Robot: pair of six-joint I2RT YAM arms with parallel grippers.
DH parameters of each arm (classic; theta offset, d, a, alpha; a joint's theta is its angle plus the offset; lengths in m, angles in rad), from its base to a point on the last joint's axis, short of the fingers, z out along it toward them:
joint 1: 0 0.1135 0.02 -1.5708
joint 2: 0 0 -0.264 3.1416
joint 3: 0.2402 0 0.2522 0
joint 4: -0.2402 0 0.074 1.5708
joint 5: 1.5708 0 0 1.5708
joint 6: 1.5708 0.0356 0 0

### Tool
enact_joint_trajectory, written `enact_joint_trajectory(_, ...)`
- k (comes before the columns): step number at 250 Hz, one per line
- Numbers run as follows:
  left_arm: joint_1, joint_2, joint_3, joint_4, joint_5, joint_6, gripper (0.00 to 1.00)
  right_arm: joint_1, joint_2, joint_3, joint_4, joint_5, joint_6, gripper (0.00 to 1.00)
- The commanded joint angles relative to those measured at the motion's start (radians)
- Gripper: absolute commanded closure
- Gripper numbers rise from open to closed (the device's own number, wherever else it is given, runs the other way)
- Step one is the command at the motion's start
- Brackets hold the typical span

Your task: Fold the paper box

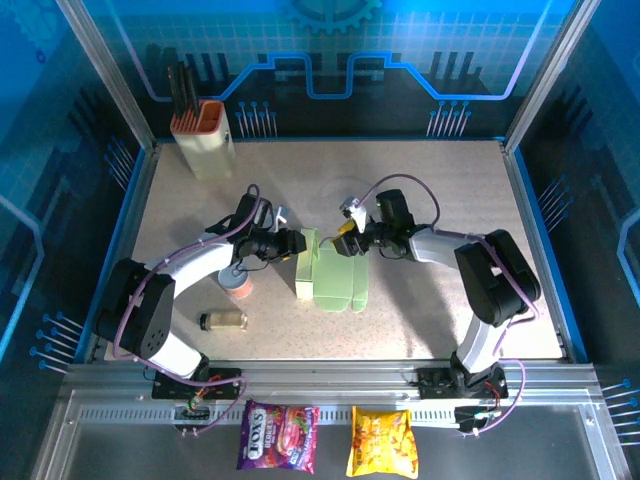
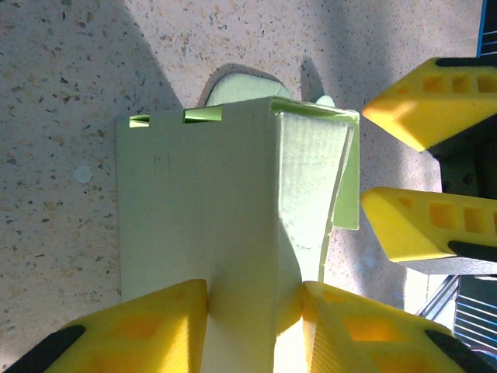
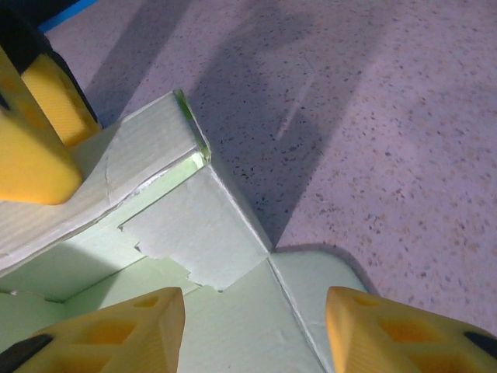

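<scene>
Judging from its raised walls, you are partway: the pale mint-green cardboard paper box (image 1: pixel 335 285) sits between your left end effector (image 2: pixel 255 291), part open at one wall, and your released right end effector (image 3: pixel 256 311); other flaps lie flat.

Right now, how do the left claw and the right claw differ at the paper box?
The left claw is part open at a raised wall of the paper box; the right claw is open, gripping nothing. The left claw reaches in from the left, the right claw from the right. Both have yellow fingers.
</scene>
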Motion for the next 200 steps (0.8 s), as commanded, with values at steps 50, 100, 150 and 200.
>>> enact_joint_trajectory(50, 0.001, 0.037, 0.009, -0.085, -0.018, 0.036, 0.64, 0.003, 0.058, 0.177, -0.232, -0.109, -0.319, 0.49)
enact_joint_trajectory(100, 0.001, 0.035, 0.013, -0.095, -0.017, 0.041, 0.64, 0.016, 0.08, 0.206, -0.182, -0.134, -0.503, 0.48)
enact_joint_trajectory(150, 0.001, 0.032, 0.018, -0.106, -0.019, 0.049, 0.64, 0.014, 0.147, 0.274, -0.212, -0.167, -0.645, 0.45)
enact_joint_trajectory(200, 0.001, 0.021, 0.013, -0.112, -0.02, 0.049, 0.64, 0.017, 0.21, 0.313, -0.24, -0.183, -0.746, 0.44)
